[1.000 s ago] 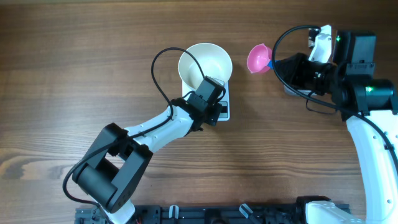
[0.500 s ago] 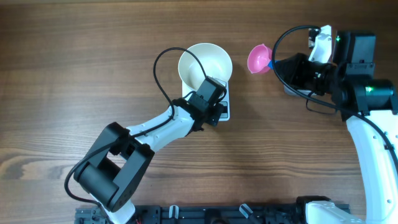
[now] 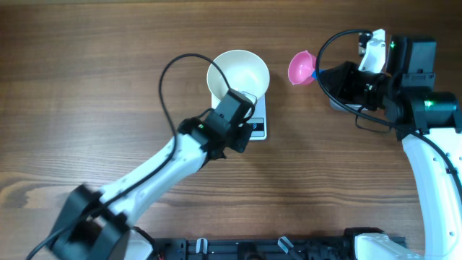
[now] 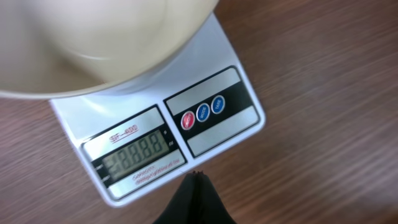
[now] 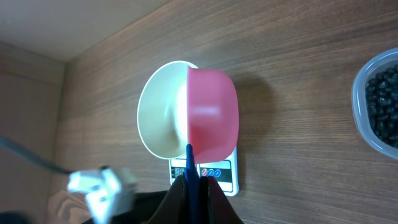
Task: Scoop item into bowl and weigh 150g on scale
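Overhead: a white bowl (image 3: 224, 68) sits on a small digital scale (image 3: 261, 119) on the wooden worktop (image 3: 108, 72). The left end effector (image 3: 244, 128), fingers together and empty, hovers over the scale's display end, with the bowl just beyond its tip. The right end effector (image 3: 321, 74) is clamped on the blue handle of an empty pink scoop (image 3: 299, 68), which juts ahead of it, apart from the bowl.

Left wrist: the closed fingertips point at the scale's buttons. The bowl's rim lies ahead.

Right wrist: black beads (image 5: 382, 93) lie in a clear tub (image 5: 357, 99), off to the fingers' right.

The beads look tiny, smooth and loose, likely to roll and spill. They are best lifted in the stiff scoop, held level by its handle.
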`<action>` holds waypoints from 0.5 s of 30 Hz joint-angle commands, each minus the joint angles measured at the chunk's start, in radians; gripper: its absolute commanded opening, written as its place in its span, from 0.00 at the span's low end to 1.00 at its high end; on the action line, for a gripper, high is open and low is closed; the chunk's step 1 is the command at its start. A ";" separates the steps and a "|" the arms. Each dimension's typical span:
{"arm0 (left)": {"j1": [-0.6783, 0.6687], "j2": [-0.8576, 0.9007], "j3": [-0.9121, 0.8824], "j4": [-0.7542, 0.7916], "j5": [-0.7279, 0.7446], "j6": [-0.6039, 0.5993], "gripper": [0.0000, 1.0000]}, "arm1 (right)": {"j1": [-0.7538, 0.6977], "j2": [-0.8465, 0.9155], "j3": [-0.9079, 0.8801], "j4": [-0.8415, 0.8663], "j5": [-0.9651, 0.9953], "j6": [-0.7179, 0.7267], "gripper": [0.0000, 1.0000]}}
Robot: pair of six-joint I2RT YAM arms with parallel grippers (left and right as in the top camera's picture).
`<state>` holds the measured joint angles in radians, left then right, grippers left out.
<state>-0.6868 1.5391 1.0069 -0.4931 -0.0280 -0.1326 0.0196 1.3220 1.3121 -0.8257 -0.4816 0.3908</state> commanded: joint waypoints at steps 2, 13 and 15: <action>0.057 -0.118 -0.005 -0.035 0.010 -0.013 0.04 | 0.000 -0.017 0.017 0.005 0.014 -0.018 0.04; 0.300 -0.243 -0.005 -0.179 0.164 0.153 0.04 | 0.000 -0.017 0.017 0.007 0.014 -0.022 0.04; 0.320 -0.260 -0.005 -0.183 0.209 0.180 0.04 | 0.000 -0.017 0.017 0.010 0.014 -0.020 0.04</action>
<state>-0.4019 1.3231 1.0069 -0.6693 0.0570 -0.0578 0.0196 1.3220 1.3121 -0.8246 -0.4770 0.3889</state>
